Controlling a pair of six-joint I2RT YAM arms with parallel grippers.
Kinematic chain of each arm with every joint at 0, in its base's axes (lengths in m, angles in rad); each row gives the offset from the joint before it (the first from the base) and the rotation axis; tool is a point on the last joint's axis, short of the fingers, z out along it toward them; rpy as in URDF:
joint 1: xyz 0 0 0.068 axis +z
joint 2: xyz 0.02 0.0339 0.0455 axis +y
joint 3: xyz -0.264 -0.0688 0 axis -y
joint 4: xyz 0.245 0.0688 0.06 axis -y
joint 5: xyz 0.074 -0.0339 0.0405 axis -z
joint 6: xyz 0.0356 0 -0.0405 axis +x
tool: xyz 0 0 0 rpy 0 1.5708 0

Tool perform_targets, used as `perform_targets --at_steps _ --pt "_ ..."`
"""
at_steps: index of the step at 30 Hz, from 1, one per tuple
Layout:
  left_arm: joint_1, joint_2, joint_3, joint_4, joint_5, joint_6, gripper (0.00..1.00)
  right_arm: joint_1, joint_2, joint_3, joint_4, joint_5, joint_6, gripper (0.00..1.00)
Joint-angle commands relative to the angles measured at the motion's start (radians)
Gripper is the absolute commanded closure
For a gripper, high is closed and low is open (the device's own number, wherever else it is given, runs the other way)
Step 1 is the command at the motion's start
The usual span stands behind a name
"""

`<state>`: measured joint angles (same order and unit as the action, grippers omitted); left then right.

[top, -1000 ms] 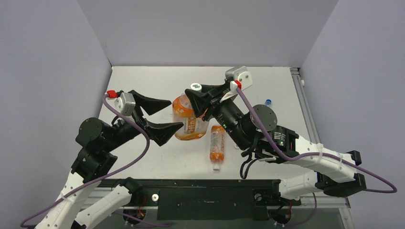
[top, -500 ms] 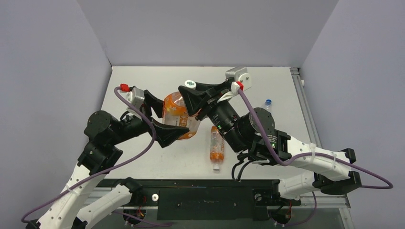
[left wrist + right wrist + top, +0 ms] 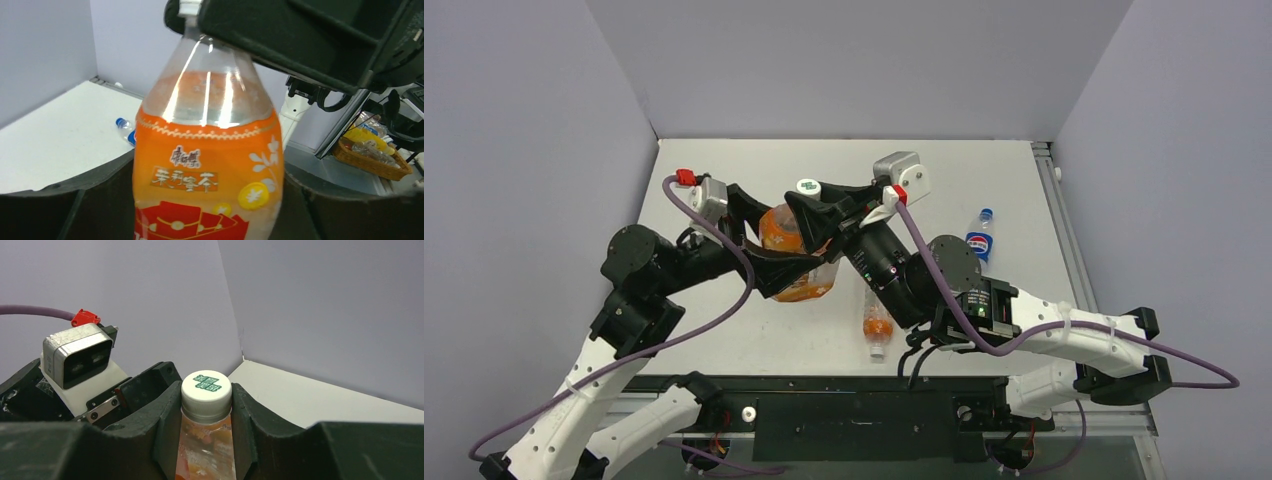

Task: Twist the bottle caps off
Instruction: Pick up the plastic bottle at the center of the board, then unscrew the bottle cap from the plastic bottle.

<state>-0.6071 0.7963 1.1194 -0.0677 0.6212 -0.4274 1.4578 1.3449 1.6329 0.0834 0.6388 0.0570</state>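
Note:
The wide orange bottle (image 3: 807, 284) hangs upright above the table's middle. My right gripper (image 3: 812, 200) is shut on its white cap with a green mark (image 3: 809, 187); in the right wrist view the cap (image 3: 206, 385) sits between both fingers (image 3: 165, 425). My left gripper (image 3: 796, 245) is closing on the bottle's labelled body (image 3: 207, 165), its fingers on both sides. A slim orange bottle (image 3: 876, 322) lies on the table, partly under the right arm. A Pepsi bottle (image 3: 977, 243) with a blue cap (image 3: 987, 213) lies to the right.
Grey walls close in the table on the left, back and right. A metal rail (image 3: 1049, 200) runs along the right edge. Off the table, the left wrist view shows a basket (image 3: 370, 155) of items.
My left gripper moved right, around the wide orange bottle, and began closing on its body. The right arm carried the bottle by its cap to the left, uncovering the Pepsi bottle.

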Motion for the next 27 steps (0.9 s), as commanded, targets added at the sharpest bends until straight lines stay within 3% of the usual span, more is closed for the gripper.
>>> perform_targets --at_steps 1,3,7,9,11,17,24,27 --pt "0.003 0.009 0.049 0.092 -0.001 0.023 0.46 0.019 -0.003 0.015 0.048 -0.016 0.02 1.0" --pt "0.004 0.007 0.044 0.08 0.001 0.057 0.61 0.017 -0.009 0.014 0.039 -0.008 0.028 0.78" --pt "0.004 -0.006 0.021 0.024 -0.015 0.16 0.69 -0.039 -0.03 0.067 -0.093 -0.005 0.101 0.3" --pt "0.004 -0.018 0.004 0.011 -0.031 0.219 0.74 -0.067 -0.035 0.122 -0.196 -0.034 0.156 0.18" --pt "0.003 -0.025 -0.008 0.001 -0.05 0.276 0.79 -0.107 -0.021 0.205 -0.325 -0.097 0.202 0.11" --pt "0.003 -0.044 -0.04 -0.006 -0.092 0.417 0.95 -0.189 0.118 0.535 -0.694 -0.208 0.27 0.1" --pt "0.001 -0.045 -0.063 0.019 -0.167 0.468 1.0 -0.19 0.15 0.509 -0.69 -0.32 0.26 0.1" --pt "0.001 -0.045 -0.066 0.023 -0.171 0.473 1.0 -0.193 0.183 0.545 -0.719 -0.328 0.271 0.25"
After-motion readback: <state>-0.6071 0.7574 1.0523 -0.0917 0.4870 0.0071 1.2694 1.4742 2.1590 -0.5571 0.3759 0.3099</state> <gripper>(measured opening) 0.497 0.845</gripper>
